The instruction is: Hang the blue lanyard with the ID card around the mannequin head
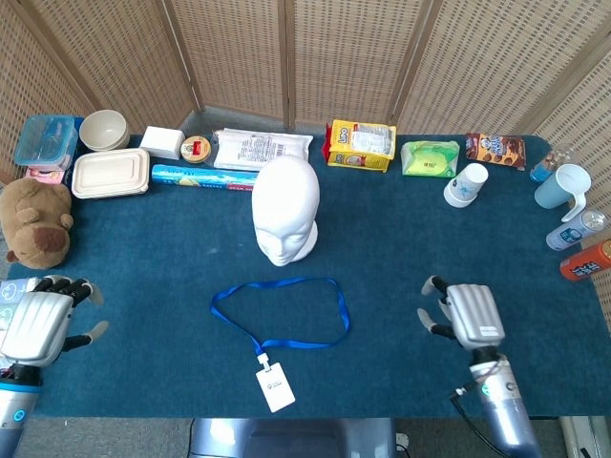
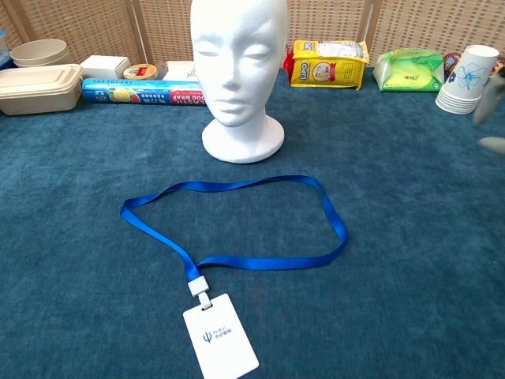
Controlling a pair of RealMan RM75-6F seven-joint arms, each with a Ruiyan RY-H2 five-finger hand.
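Note:
A blue lanyard (image 1: 283, 311) (image 2: 237, 224) lies in an open loop on the blue cloth in front of the white mannequin head (image 1: 285, 209) (image 2: 239, 73), which stands upright. Its white ID card (image 1: 275, 389) (image 2: 220, 345) rests at the near end of the strap. My left hand (image 1: 40, 320) hovers over the table's near left corner, open and holding nothing. At the near right, well clear of the lanyard, my right hand (image 1: 466, 313) is open too, fingers apart. The chest view catches only blurred fingertips (image 2: 494, 106) at its right edge.
Along the back stand a bowl (image 1: 104, 130), food boxes (image 1: 111, 173), a wrap roll (image 1: 203, 176), a yellow packet (image 1: 362, 144), a green pouch (image 1: 430, 157) and paper cups (image 1: 466, 184). A plush bear (image 1: 35, 221) sits at the left edge. Bottles and a mug (image 1: 561, 185) line the right edge.

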